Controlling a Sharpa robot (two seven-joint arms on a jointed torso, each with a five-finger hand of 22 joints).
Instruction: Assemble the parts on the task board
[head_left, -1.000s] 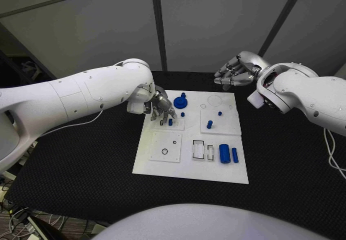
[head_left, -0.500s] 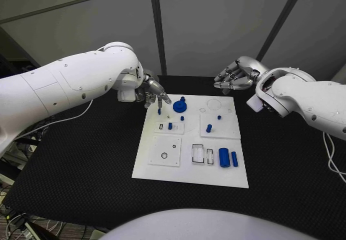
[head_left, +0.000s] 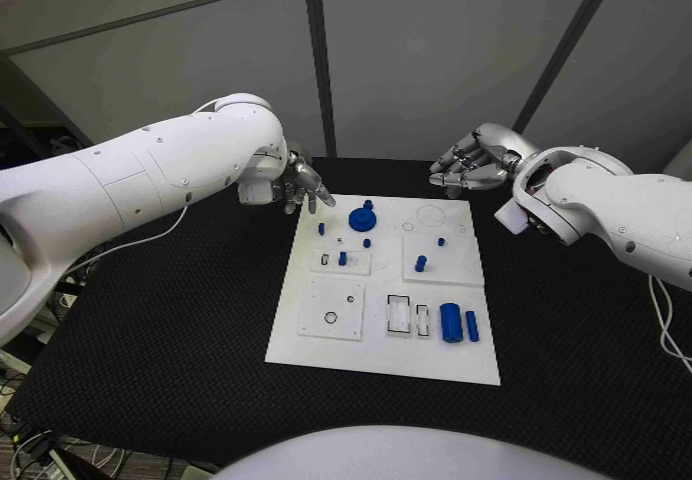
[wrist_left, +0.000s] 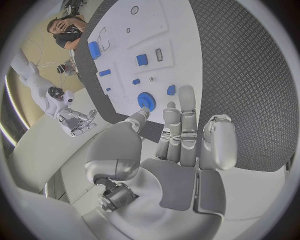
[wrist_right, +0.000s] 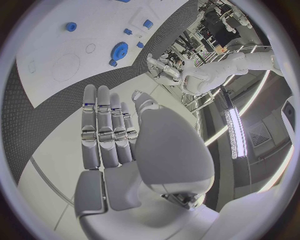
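The robot's left hand (head_left: 299, 187), fingers apart and holding nothing, has moved sideways over the white task board (head_left: 346, 350) to hover past its far-left corner, beside the blue gear (head_left: 362, 215), leaving every blue part ungrasped.

The white task board (head_left: 346, 345), dotted with small blue parts (head_left: 451, 322), is seen on the black table (head_left: 173, 320), while the empty left hand (head_left: 302, 187) and right hand (head_left: 469, 166) are held above its far corners.
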